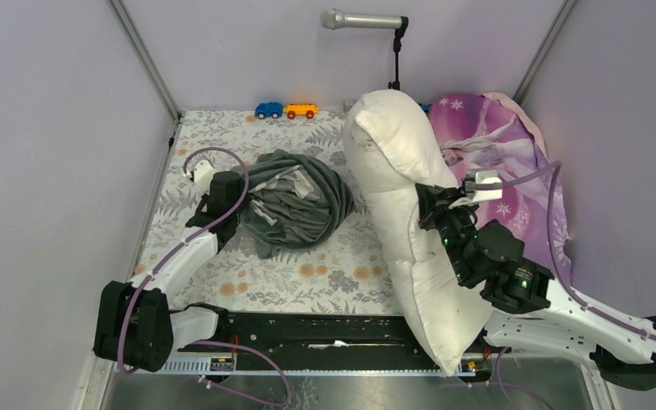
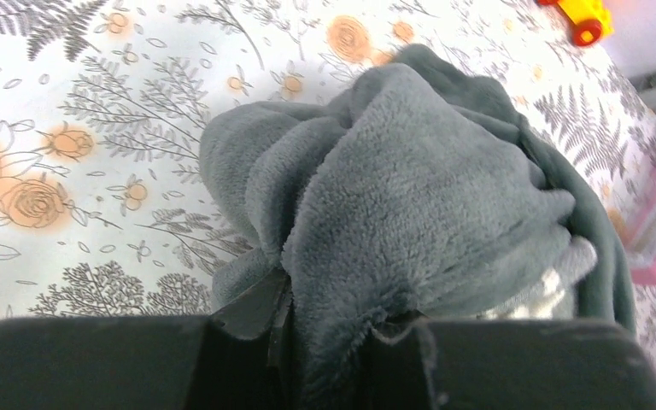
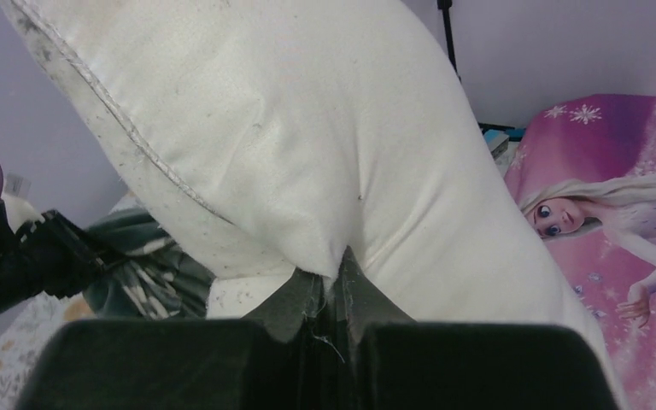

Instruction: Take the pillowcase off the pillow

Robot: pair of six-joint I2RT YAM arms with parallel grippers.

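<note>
The grey-green fleecy pillowcase [image 1: 295, 203] lies bunched in a heap on the floral table cloth, fully off the pillow. My left gripper [image 1: 232, 205] is at the heap's left side, shut on a thick fold of the pillowcase [image 2: 410, 205]. The plump white pillow [image 1: 401, 196] stands tilted from the back centre down to the near edge. My right gripper [image 1: 438, 215] is shut on a pinch of the pillow's cloth [image 3: 307, 154] at its right side. The heap and the pillow lie apart, a strip of table between them.
A purple-pink princess-print fabric [image 1: 512, 162] lies at the back right behind the pillow. A blue toy car [image 1: 268, 110] and an orange one [image 1: 301, 110] stand at the back edge. A microphone [image 1: 359, 20] on a stand rises at the back centre. Walls close both sides.
</note>
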